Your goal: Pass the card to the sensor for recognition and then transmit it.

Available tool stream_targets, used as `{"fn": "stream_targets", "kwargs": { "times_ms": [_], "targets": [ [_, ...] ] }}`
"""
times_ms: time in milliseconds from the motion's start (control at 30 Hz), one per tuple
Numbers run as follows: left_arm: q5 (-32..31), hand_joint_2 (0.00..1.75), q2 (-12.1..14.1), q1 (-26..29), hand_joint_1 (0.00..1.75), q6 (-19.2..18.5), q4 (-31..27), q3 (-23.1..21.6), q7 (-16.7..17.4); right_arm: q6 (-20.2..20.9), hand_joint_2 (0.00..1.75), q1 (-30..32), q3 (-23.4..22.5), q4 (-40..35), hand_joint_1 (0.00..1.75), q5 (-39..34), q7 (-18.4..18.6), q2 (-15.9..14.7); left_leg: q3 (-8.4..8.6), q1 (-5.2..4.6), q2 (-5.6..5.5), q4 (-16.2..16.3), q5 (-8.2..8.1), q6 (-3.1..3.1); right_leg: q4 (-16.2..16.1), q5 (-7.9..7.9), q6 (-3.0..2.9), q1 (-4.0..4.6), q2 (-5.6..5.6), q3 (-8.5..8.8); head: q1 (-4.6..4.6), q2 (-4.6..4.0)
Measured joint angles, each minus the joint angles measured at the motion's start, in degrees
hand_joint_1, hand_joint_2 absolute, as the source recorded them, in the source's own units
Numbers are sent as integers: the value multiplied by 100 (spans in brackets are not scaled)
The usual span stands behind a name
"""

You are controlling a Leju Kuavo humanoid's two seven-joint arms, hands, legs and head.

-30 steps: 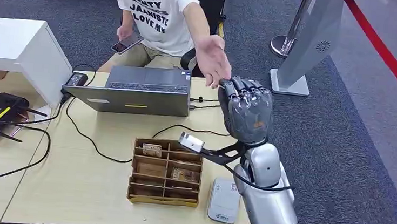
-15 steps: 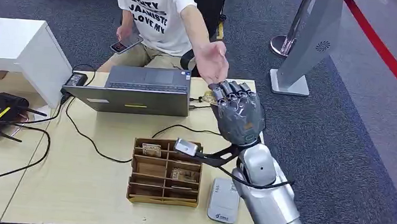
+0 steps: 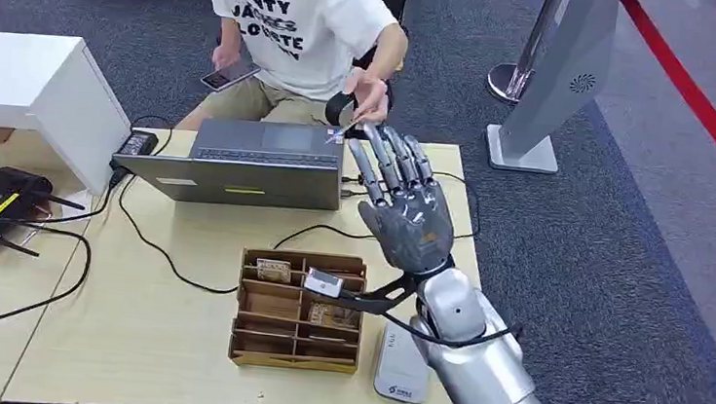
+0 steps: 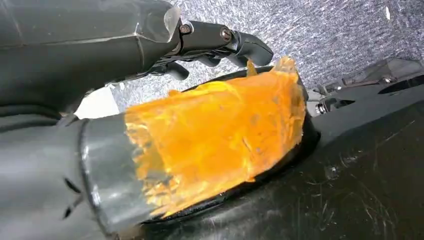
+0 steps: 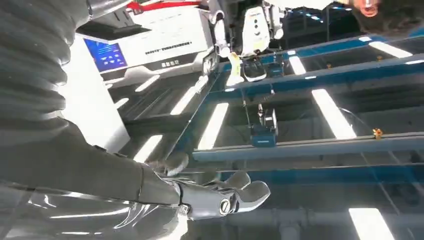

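Above the far edge of the desk (image 3: 176, 342), the right hand (image 3: 403, 206) is being held raised with its palm turned away from the camera and its fingers (image 3: 382, 160) stretched out and spread apart, nothing being held in them. Just beyond the fingertips, the card (image 3: 338, 134) is being pinched by the person's hand (image 3: 363, 100), over the back corner of the laptop (image 3: 250, 161); whether the card is being touched by the robot's fingertips cannot be told. On the near side of the desk, the white sensor (image 3: 403, 364) is lying flat, just beside a brown compartment box (image 3: 298, 309), partly hidden by the silver forearm. A phone (image 3: 228, 75) is being held in the person's other hand. From the left wrist view, the left hand (image 4: 150, 45) is being seen close against dark body parts, its fingers (image 4: 235, 42) curled inward, though whether anything is being held by them cannot be told.
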Motion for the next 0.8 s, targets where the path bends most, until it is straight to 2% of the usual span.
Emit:
{"fn": "stream_targets", "kwargs": {
  "times_ms": [100, 167, 300, 367, 533, 733, 800],
  "targets": [
    [96, 0, -11, 6, 0, 75, 0, 0, 26, -2, 175, 223, -11, -277, 0, -323, -436, 21, -1, 0, -1, 0, -1, -1, 0, -1, 0, 0, -1, 0, 2, 0],
    [166, 0, -22, 14, 0, 118, 0, 0, 26, -2, 175, 484, -159, -535, 0, -694, -1025, 152, -1, 1, -1, 0, -5, -5, 0, -6, -5, 1, -1, 0, 2, 0],
    [352, 0, -55, 34, 0, 223, 0, 15, 35, -2, 175, 1167, -581, -1038, 0, -1846, -2409, 627, -1, 5, -3, -1, -10, -9, 0, -12, -9, 5, -3, -1, 0, 0],
    [407, 0, -68, 48, 0, 258, 0, 50, 42, -2, 175, 1499, -724, -1223, 0, -2290, -2779, 807, -4, 7, -2, -1, -11, -10, 0, -14, -12, 7, -2, -2, 2, 0],
    [435, 0, -87, 51, 0, 273, 0, 107, 42, 0, 175, 1871, -912, -1472, 0, -2396, -2877, 1045, -1, 8, -1, -1, -15, -16, -1, -13, -13, 7, 0, -2, 2, 0],
    [444, 0, -94, 54, 0, 276, 0, 151, 44, 0, 175, 2025, -1001, -1585, 0, -2418, -2879, 1152, 1, 8, -1, -1, -15, -16, 0, -12, -14, 7, 0, 0, 2, 0],
    [503, 0, -101, 55, 0, 302, 0, 157, 42, 0, 175, 2111, -1003, -1616, 0, -2705, -2938, 1156, 1, 8, -2, -1, -15, -16, 0, -12, -14, 7, -2, 1, 2, 0]
  ]
}}
